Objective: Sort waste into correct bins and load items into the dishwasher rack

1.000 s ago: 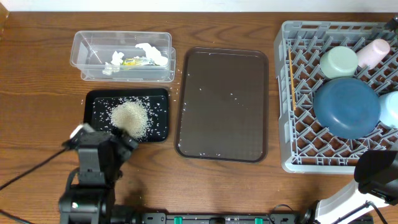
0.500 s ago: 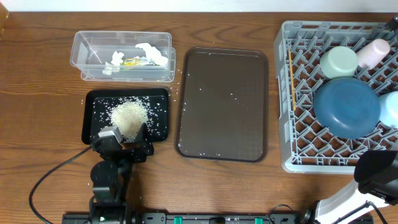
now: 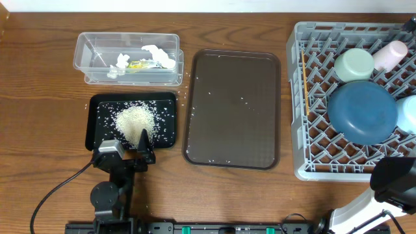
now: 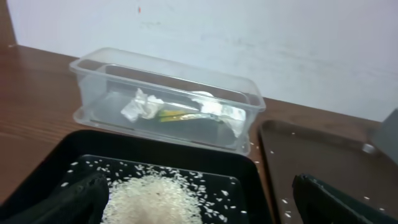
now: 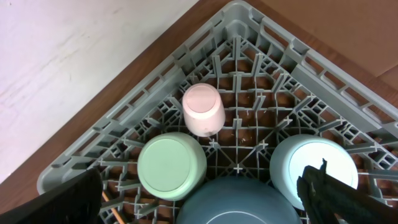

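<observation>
My left gripper [image 3: 129, 144]: jaws spread, empty, at the black tray's [image 3: 97, 104] near edge, beside the rice pile [image 3: 135, 121]. My right gripper [image 5: 199, 198]: spread, empty, above the dishwasher rack [image 5: 155, 81].

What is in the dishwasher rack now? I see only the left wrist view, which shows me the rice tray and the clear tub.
Observer: The rack holds a dark blue plate, a mint bowl, a pale blue bowl and a pink cup.
Operator: Is the stick also there?
Observer: Yes, a thin yellowish stick lies along the rack's left side.
Operator: Does the right gripper hold something?
Observer: No, the right gripper is open and empty, facing the rack.
</observation>
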Robot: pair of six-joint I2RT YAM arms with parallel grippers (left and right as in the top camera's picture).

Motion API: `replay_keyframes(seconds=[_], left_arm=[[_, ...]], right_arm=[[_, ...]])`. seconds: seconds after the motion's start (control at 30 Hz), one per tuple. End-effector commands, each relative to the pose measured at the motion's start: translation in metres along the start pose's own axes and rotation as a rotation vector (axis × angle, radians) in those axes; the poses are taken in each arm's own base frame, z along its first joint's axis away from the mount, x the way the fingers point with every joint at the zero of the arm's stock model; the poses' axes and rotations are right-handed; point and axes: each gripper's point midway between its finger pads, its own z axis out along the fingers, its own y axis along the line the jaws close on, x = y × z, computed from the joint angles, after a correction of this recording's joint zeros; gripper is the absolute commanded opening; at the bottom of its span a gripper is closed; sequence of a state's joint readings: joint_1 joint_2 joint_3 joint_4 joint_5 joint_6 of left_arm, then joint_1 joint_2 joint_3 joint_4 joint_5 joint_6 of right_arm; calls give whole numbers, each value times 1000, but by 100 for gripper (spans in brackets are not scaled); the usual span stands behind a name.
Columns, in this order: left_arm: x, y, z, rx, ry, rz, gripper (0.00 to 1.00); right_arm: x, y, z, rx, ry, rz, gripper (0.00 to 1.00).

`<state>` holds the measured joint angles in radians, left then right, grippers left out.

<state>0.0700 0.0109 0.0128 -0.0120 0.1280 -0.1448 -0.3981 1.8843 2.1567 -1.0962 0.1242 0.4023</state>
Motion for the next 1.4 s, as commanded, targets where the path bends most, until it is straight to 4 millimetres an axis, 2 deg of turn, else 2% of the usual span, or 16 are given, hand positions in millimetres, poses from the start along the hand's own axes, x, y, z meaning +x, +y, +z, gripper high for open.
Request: replay_keyframes(seconds=[0.0, 0.23, 0.3, 0.87, 1.1, 1.37], left_arm=[[14, 0, 0, 11, 49, 50, 96], [15, -2, 0, 26, 53, 53, 96], [17, -1, 0, 20, 62, 100, 96], [62, 9, 5, -11, 265, 102, 96], [73, 12, 5, -19, 315, 97, 96], [76, 13, 4, -21, 330, 95, 96]], right_arm=[[0, -2, 1, 7, 0, 9, 99], [0, -2, 1, 7, 0, 9, 99], [0, -2, 1, 7, 0, 9, 99], [0, -2, 1, 7, 0, 9, 99], [0, -2, 1, 7, 0, 9, 99], [0, -2, 1, 7, 0, 9, 99]])
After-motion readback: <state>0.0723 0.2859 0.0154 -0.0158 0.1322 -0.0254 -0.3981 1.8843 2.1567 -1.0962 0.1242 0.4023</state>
